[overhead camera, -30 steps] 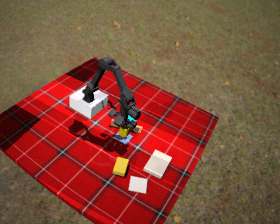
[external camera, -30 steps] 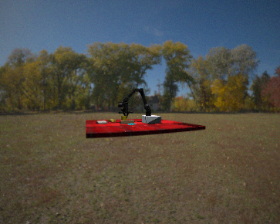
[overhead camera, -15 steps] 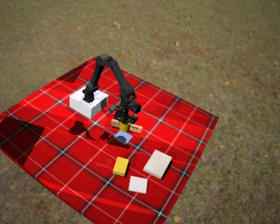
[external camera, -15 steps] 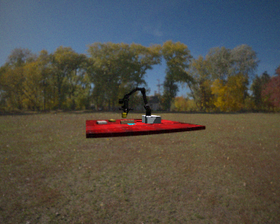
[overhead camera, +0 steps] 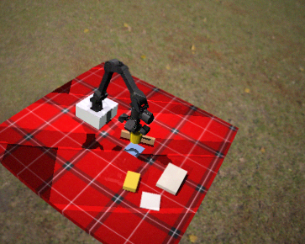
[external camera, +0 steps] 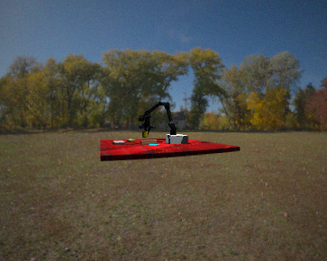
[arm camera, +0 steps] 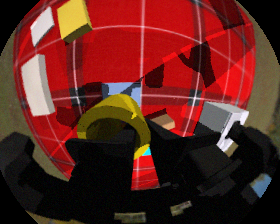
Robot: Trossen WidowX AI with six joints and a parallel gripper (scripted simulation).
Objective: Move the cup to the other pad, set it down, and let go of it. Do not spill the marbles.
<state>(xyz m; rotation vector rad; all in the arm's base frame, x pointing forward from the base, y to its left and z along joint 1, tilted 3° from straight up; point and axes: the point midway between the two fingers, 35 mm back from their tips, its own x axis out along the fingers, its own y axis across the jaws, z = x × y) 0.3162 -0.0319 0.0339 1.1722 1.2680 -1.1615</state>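
Note:
The yellow cup (overhead camera: pixel 135 138) (external camera: pixel 145 134) (arm camera: pixel 122 106) is off the cloth, held in my gripper (overhead camera: pixel 135 130) (external camera: pixel 145 130) (arm camera: pixel 139 121). The gripper is shut on its wall, with one finger over the opening in the wrist view. The inside is dark and no marbles can be made out. The blue pad (overhead camera: pixel 137 145) (arm camera: pixel 122 89) is bare and lies beyond the cup in the wrist view. A cyan pad (external camera: pixel 153 144) (arm camera: pixel 147 151) lies on the far side of the tan bar from the blue pad, hidden in the top view.
The tan bar (overhead camera: pixel 149 140) (external camera: pixel 148 142) (arm camera: pixel 164 120) lies between the two pads. A yellow block (overhead camera: pixel 132 180) (arm camera: pixel 74 19), a cream block (overhead camera: pixel 172 178) (arm camera: pixel 37 85) and a flat white square (overhead camera: pixel 150 201) (arm camera: pixel 42 25) lie away from the arm's white base (overhead camera: pixel 87 115) (external camera: pixel 178 139).

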